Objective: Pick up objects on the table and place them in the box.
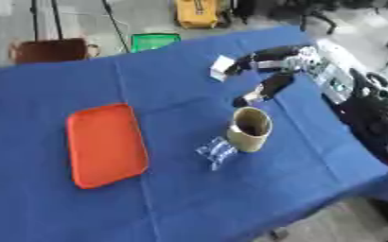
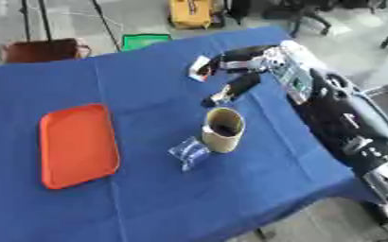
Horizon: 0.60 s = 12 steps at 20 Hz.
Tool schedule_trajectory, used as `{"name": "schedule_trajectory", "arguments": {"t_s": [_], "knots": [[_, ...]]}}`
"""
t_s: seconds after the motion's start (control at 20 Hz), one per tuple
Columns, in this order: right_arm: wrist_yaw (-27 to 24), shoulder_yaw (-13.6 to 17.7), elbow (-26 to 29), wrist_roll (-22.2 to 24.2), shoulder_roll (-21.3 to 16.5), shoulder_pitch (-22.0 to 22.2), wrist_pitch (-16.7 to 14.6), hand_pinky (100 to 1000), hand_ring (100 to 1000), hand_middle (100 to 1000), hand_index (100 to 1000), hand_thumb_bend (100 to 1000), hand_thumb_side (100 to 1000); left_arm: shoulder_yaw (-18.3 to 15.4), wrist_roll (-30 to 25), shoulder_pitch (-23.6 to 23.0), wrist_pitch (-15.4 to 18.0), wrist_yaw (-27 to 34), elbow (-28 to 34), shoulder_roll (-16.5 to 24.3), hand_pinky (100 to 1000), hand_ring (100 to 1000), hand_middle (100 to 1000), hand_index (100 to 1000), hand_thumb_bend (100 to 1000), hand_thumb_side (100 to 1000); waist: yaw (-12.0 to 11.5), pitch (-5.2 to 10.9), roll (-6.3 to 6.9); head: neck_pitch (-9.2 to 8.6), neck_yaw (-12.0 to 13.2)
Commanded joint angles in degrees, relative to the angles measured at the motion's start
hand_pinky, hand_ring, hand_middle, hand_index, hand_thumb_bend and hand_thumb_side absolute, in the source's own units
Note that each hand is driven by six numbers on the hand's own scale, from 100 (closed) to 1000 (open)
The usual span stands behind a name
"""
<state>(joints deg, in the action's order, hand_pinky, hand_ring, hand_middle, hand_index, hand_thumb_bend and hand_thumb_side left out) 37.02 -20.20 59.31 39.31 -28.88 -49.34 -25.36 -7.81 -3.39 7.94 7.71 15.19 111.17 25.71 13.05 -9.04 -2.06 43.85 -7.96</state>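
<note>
Reaching right hand [image 1: 268, 71], fingers spread wide, touching white object [image 1: 222, 67] | cup [image 1: 250, 128] upright, mouth up

Robot lab or workshop, grey floor [image 1: 81, 19], yellow equipment case [image 1: 199, 12], cables

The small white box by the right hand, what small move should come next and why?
Probably close the right hand on the small white box and lift it. The fingers reach to the box's edge at the far side of the blue cloth, but whether they already pinch it can't be told. The orange tray, the only tray on the table, lies well to the left, with the cup and the clear packet between.
</note>
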Motion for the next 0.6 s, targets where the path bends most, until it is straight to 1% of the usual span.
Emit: {"name": "schedule_trajectory", "arguments": {"t_s": [0.05, 0.2, 0.25, 0.4, 0.6], "knots": [[0.6, 0.6, 1.6, 3.5, -0.9, 0.0, -5.4, 901, 899, 903, 994, 515, 831, 0.0, -0.5, 0.1, 0.0, 0.3, 0.4, 1.8, 751, 756, 764, 887, 385, 1000, 0.1, 1.09, -0.01, 0.27, 0.2], [1.4, 0.3, 2.0, 0.8, -0.8, 0.7, -5.5, 898, 894, 901, 992, 497, 823, 0.1, -0.6, 0.1, 0.0, 0.3, 0.3, 1.8, 751, 757, 764, 888, 383, 1000, 0.1, 0.98, 0.10, 0.27, 0.2], [1.8, 0.1, 2.1, -0.2, -0.7, 1.0, -5.7, 896, 892, 897, 991, 476, 822, 0.1, -0.7, 0.1, 0.0, 0.3, 0.3, 1.7, 751, 757, 764, 888, 381, 1000, 0.0, 0.92, 0.17, 0.27, 0.2], [3.5, -0.5, 2.0, -3.0, -0.6, 1.6, -6.3, 896, 896, 899, 992, 472, 822, 0.2, -0.8, 0.0, 0.0, 0.2, 0.3, 1.6, 751, 757, 764, 888, 381, 1000, 0.0, 0.82, 0.27, 0.27, 0.1], [7.4, -1.0, 1.2, -6.2, -0.6, 2.9, -7.3, 896, 906, 904, 995, 468, 827, 0.2, -0.9, 0.0, 0.0, 0.2, 0.2, 1.6, 751, 757, 764, 889, 379, 1000, 0.1, 0.69, 0.44, 0.27, 0.1]]}}
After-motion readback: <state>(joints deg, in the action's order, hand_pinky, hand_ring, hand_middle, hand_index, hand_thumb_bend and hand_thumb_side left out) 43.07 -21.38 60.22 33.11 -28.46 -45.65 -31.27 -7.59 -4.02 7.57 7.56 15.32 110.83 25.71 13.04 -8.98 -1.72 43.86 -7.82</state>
